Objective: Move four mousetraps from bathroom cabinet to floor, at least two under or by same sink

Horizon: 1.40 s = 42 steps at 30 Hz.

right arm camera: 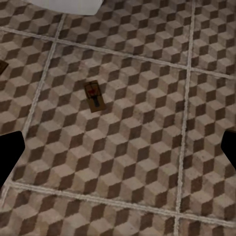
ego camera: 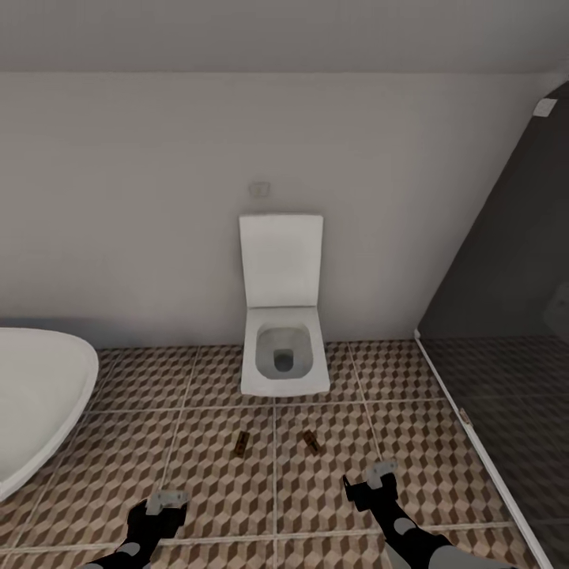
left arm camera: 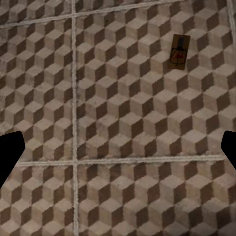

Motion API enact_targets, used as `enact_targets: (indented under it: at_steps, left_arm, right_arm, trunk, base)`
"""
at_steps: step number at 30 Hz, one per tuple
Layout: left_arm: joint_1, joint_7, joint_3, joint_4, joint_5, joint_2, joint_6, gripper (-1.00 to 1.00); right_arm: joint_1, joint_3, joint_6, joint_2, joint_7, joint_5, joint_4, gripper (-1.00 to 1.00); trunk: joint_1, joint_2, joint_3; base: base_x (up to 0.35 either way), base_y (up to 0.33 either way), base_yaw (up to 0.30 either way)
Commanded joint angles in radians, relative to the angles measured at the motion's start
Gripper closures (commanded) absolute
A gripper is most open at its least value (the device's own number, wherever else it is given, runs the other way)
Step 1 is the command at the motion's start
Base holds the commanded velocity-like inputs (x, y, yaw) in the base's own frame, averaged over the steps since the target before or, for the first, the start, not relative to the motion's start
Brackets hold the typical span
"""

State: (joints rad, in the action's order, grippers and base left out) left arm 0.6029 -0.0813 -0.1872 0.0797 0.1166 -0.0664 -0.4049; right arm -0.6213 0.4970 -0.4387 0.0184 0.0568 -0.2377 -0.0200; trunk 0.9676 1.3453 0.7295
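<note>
Both jaws spread empty, the left gripper (ego camera: 166, 503) and right gripper (ego camera: 378, 478) hover low over cube-patterned tiled bathroom floor (ego camera: 490, 466), where two tan wooden mousetraps (ego camera: 241, 444) (ego camera: 312, 441) lie at twelve o'clock before a white toilet (ego camera: 284, 348); seemingly two remain.

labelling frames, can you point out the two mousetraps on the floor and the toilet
left mousetrap (ego camera: 242, 445), head view, middle of its board
right mousetrap (ego camera: 312, 442), head view, middle of its board
toilet (ego camera: 261, 379), head view, bowl's white front rim

two mousetraps (ego camera: 241, 444) (ego camera: 311, 441) on the bathroom floor (ego camera: 213, 482) before the toilet (ego camera: 283, 348), bathtub (ego camera: 35, 395) left, shower screen (ego camera: 506, 332) right
</note>
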Motion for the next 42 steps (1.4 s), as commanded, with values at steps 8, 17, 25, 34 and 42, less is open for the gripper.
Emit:
enact_targets:
  at_steps: [8, 17, 25, 34, 42]
  left_arm:
    - [0.0, 0.0, 0.0, 0.0, 0.0, 0.002, 0.0, -1.0]
    - [0.0, 0.0, 0.0, 0.0, 0.0, 0.002, 0.0, -1.0]
    - [-0.001, 0.0, 0.0, 0.0, 0.0, 0.002, 0.001, -1.0]
    - [-0.002, 0.0, 0.0, 0.0, 0.0, 0.003, 0.001, -1.0]
    - [-0.002, 0.0, 0.0, 0.0, 0.0, 0.004, 0.001, -1.0]
  right_arm:
    - [0.0, 0.0, 0.0, 0.001, -0.001, 0.0, 0.0, -1.0]
    - [0.0, 0.0, 0.0, 0.002, -0.001, 0.0, 0.0, -1.0]
    - [0.0, 0.0, 0.0, 0.002, -0.001, 0.0, 0.0, -1.0]
    - [0.0, 0.0, 0.0, 0.002, -0.001, 0.0, 0.0, -1.0]
    - [0.0, 0.0, -0.001, 0.0, -0.001, 0.0, 0.0, -1.0]
  trunk:
    - [-0.031, -0.056, -0.038]
    - [-0.065, -0.119, -0.081]
    - [-0.096, -0.175, -0.119]
    - [-0.13, -0.238, -0.162]
    - [-0.161, -0.294, -0.2]
  base:
    - [0.0, 0.0, 0.0]
    - [0.0, 0.0, 0.0]
    - [0.0, 0.0, 0.0]
    - [0.0, 0.0, 0.0]
    - [0.0, 0.0, 0.0]
